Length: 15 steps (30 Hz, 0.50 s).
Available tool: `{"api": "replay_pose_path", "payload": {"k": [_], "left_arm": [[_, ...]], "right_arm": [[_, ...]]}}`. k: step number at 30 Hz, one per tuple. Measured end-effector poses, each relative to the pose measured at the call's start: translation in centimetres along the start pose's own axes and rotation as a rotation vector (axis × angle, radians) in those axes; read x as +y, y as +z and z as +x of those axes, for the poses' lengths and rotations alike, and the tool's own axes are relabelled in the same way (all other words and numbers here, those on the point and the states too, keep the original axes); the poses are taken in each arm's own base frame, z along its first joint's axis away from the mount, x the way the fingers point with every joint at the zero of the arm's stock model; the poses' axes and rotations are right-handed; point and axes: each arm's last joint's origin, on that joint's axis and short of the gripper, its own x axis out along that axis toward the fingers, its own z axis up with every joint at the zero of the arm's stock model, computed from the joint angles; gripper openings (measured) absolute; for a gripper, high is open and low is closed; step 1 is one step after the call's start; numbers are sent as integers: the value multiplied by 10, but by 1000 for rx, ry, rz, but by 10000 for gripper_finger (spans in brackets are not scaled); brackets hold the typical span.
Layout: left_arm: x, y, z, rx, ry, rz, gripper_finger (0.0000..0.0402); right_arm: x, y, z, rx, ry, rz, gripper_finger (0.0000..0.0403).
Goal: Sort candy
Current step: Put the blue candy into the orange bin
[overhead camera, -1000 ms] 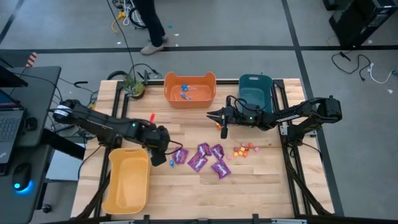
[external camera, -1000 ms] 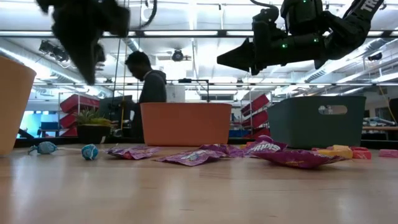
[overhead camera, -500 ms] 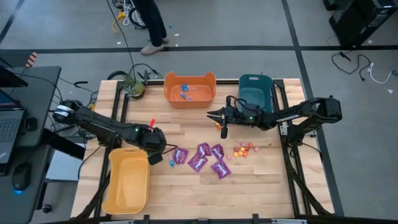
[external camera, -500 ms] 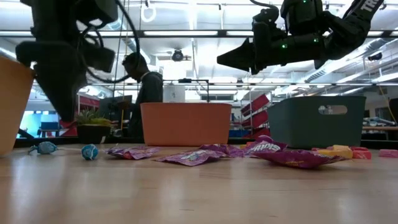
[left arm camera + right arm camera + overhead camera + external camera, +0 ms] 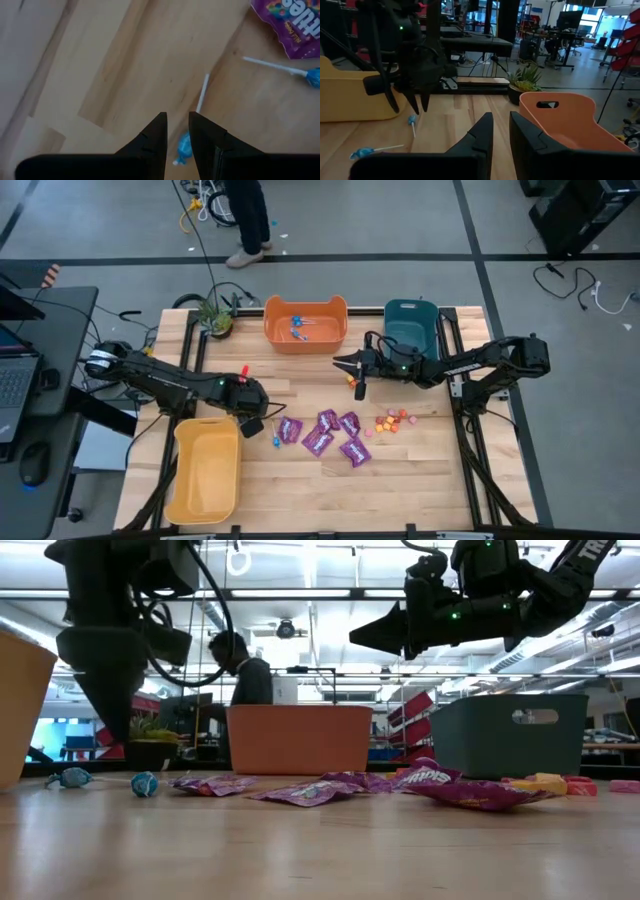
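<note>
The candy lies mid-table: purple packets [image 5: 322,435], small orange and pink pieces [image 5: 392,420] and two blue lollipops on the wood. My left gripper [image 5: 177,117] hangs open, pointing down, just above one lollipop [image 5: 184,145], whose blue head shows between the fingers; it lies flat on the table. In the low view the left gripper [image 5: 112,735] is clear of the table. The other lollipop [image 5: 314,77] lies beside a purple packet [image 5: 292,22]. My right gripper [image 5: 500,116] hovers level and open over the table's far middle, holding nothing.
An orange bin [image 5: 305,340] holding blue lollipops and a teal bin [image 5: 410,330] stand at the far edge. A yellow bin [image 5: 205,470] sits near left, close to my left gripper. A potted plant [image 5: 215,318] stands at the far left corner. A person stands beyond the table.
My left gripper has sunk toward the table and shifted slightly toward the yellow bin, coming down over the lollipop. Its fingers' gap looks the same. The candy has not moved.
</note>
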Motion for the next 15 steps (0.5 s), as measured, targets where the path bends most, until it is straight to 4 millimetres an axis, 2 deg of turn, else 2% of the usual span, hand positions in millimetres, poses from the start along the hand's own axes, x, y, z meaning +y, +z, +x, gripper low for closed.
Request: {"api": "replay_pose_path", "payload": {"k": [4,8,15], "left_arm": [[1,6,1,-39,-24,28,83],[5,13,2,-58,-31,-39,83],[2,16,17,19,-50,-38,83]], "right_arm": [[0,0,0,0,0,0,50],[0,0,0,0,0,0,50],[0,0,0,1,0,0,50]]}}
